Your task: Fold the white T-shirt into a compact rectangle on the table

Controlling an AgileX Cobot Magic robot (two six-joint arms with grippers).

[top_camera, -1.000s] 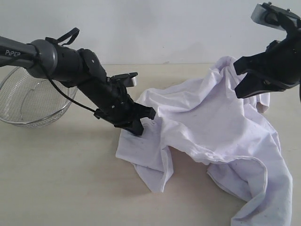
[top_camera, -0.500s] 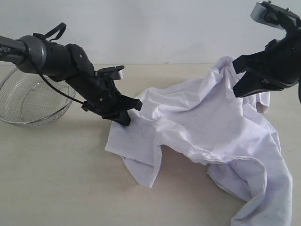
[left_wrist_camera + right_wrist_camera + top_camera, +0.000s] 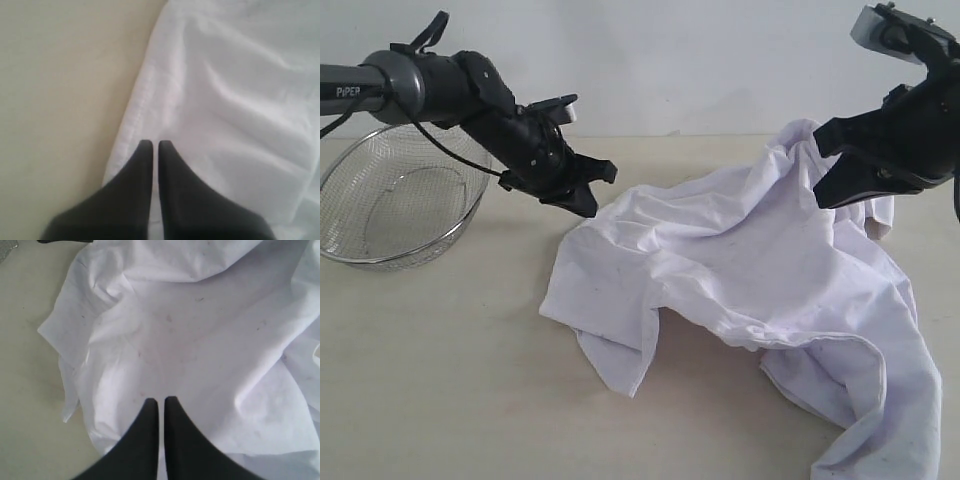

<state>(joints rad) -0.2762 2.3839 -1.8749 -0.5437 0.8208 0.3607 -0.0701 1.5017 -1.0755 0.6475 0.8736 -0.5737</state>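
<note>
A crumpled white cotton T-shirt (image 3: 760,260) lies spread over the middle and right of a wide, flat, pale beige worktop (image 3: 450,380). Most of the cloth rests on the surface in loose folds. Its far right part lies in folds, and a long flap runs toward the near right corner. One hemmed corner points toward the near left, with a shadowed hollow beside it where the cloth bridges off the surface. No print shows on the upward face, only a few small dark specks.

The black left gripper (image 3: 151,144) hangs just above the shirt's far left edge, tilted down toward it. Its jaws are clenched almost together, with only a thin sliver between them. No cloth seems to be caught there; the hem lies flat below the tips.

The black right gripper (image 3: 161,401) is raised at the right side, above the shirt. Its jaws are likewise pressed together and hold no cloth; the shirt lies below their tips.

A round silver wire-mesh bowl (image 3: 390,215) stands on the worktop at the far left, apart from the shirt.
</note>
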